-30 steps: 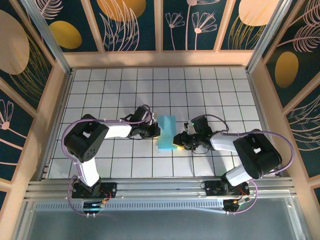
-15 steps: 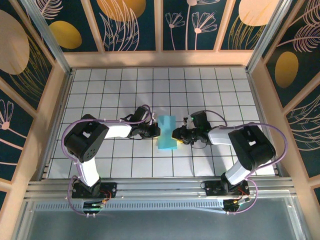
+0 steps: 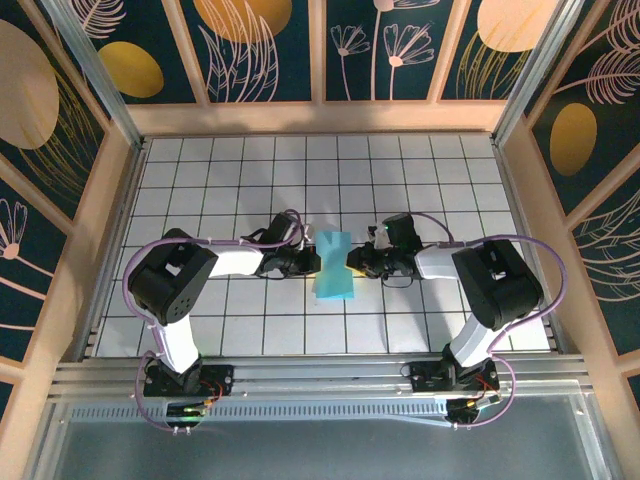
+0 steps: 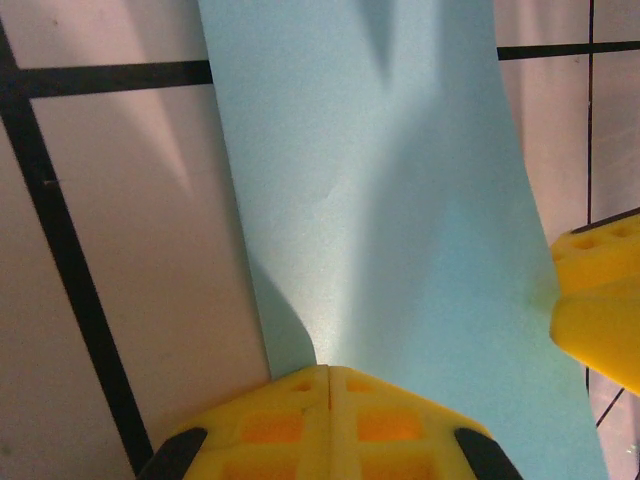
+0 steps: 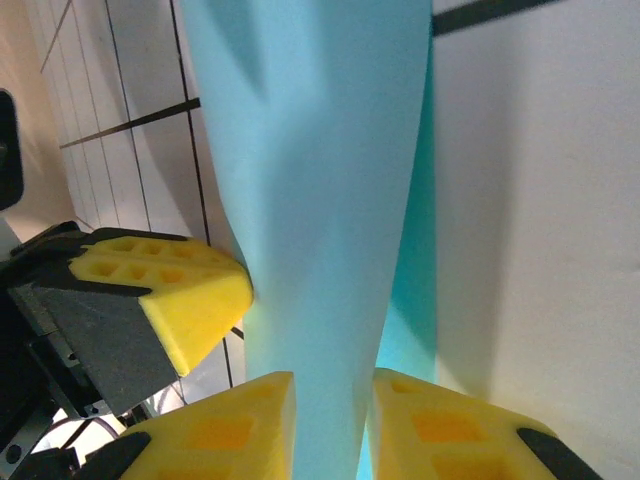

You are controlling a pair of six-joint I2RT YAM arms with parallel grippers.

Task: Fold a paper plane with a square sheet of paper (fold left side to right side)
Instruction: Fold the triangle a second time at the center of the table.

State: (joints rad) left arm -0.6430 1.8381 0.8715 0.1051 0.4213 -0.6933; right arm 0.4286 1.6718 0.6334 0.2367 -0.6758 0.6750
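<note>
The square sheet of paper (image 3: 333, 272) is light teal and lies doubled over in the middle of the tiled floor, pinched in at its waist from both sides. My left gripper (image 3: 316, 262) is shut on its left edge; in the left wrist view the paper (image 4: 380, 200) runs out from the seam of the closed yellow jaws (image 4: 328, 372). My right gripper (image 3: 351, 263) is at the right edge. Its jaws (image 5: 333, 388) stand a little apart, with a raised band of the paper (image 5: 310, 150) running between them. The left gripper's yellow finger (image 5: 190, 295) shows beside the sheet.
White tiles with black grid lines surround the paper on all sides. Wooden walls with dark floral panels (image 3: 320, 50) enclose the floor, and an aluminium rail (image 3: 320, 375) runs along the near edge by the arm bases.
My right gripper has moved away from the near edge and in onto the sheet's right edge, its jaws narrowing. The paper's right side has drawn in to a waist. The left arm is still.
</note>
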